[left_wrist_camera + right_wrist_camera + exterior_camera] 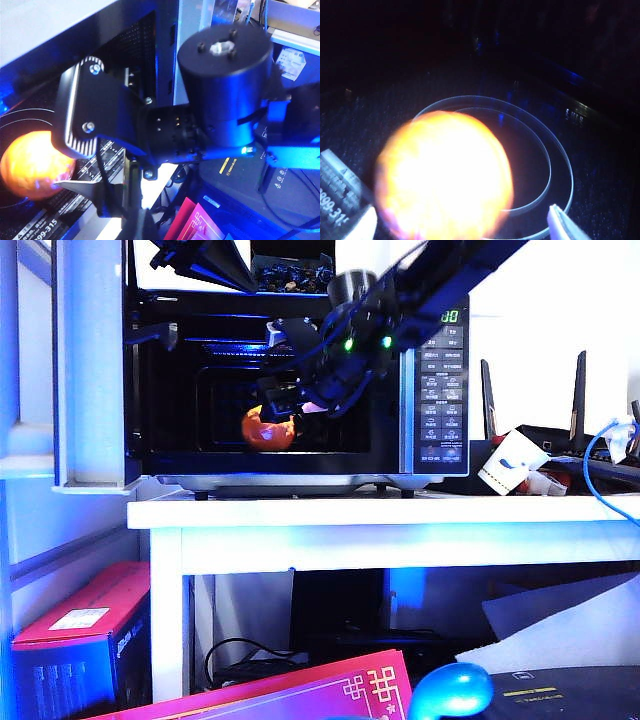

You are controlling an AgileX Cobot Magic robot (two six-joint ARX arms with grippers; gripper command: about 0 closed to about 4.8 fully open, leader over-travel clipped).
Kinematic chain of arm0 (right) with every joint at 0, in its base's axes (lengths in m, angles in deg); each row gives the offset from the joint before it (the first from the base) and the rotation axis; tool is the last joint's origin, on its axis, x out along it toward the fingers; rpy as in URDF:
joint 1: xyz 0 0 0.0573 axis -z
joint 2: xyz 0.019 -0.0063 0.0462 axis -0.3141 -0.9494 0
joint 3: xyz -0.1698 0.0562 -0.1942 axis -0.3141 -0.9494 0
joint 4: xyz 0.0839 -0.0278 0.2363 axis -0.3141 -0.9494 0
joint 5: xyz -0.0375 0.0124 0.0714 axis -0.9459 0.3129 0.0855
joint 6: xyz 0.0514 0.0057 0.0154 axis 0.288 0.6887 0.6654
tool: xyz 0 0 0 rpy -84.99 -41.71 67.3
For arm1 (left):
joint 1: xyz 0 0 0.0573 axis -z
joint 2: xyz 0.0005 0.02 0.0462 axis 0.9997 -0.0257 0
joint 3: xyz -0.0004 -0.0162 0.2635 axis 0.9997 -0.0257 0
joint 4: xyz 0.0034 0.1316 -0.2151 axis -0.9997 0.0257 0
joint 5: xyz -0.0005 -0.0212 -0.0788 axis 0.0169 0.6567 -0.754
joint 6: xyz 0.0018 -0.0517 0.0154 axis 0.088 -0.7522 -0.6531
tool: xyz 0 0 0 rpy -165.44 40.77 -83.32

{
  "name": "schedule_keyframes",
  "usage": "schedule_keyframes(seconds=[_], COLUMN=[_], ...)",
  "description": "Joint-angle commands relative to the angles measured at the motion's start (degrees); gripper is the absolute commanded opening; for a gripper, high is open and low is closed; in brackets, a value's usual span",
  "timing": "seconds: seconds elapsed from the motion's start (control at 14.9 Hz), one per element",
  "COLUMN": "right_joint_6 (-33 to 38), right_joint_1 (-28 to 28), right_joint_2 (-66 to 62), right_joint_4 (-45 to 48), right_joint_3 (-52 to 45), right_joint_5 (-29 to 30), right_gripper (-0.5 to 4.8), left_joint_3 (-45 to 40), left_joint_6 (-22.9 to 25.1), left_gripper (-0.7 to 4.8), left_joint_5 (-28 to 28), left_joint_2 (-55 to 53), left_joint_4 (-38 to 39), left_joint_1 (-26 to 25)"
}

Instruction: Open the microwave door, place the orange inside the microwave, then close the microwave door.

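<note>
orange (267, 429): left of centre in the exterior view, on the microwave (300, 380) floor.
right gripper (290, 420): jaws spread, straddling the orange; nearer arm.
left gripper: not visible, state unknown.

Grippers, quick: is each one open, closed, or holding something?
Left gripper: not in view.
Right gripper: open, fingertips either side of the orange inside the microwave.

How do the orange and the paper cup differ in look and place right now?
The orange is round and orange-red; the cup is white, crumpled and tipped. The orange sits inside the open microwave, between the right pincer's open fingers; the cup lies outside, right of the microwave. Both are small.
</note>
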Motion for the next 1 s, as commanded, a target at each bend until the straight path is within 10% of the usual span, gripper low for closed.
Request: schedule_keyframes(seconds=[0.07,1.0], right_joint_6=[-0.2,0.2], right_joint_1=[-0.2,-2.3], right_joint_2=[2.4,0.0], right_joint_4=[-1.1,4.6], right_joint_3=[0.2,0.2], right_joint_5=[-0.1,-6.0], right_gripper=[4.79,4.50], left_joint_3=[0.2,0.2], left_joint_6=[0.4,0.4], left_gripper=[-0.05,-0.05], left_joint_5=[-0.2,-0.2], left_joint_2=[0.5,0.5], left_joint_4=[-0.3,0.1], left_joint_1=[0.1,0.1])
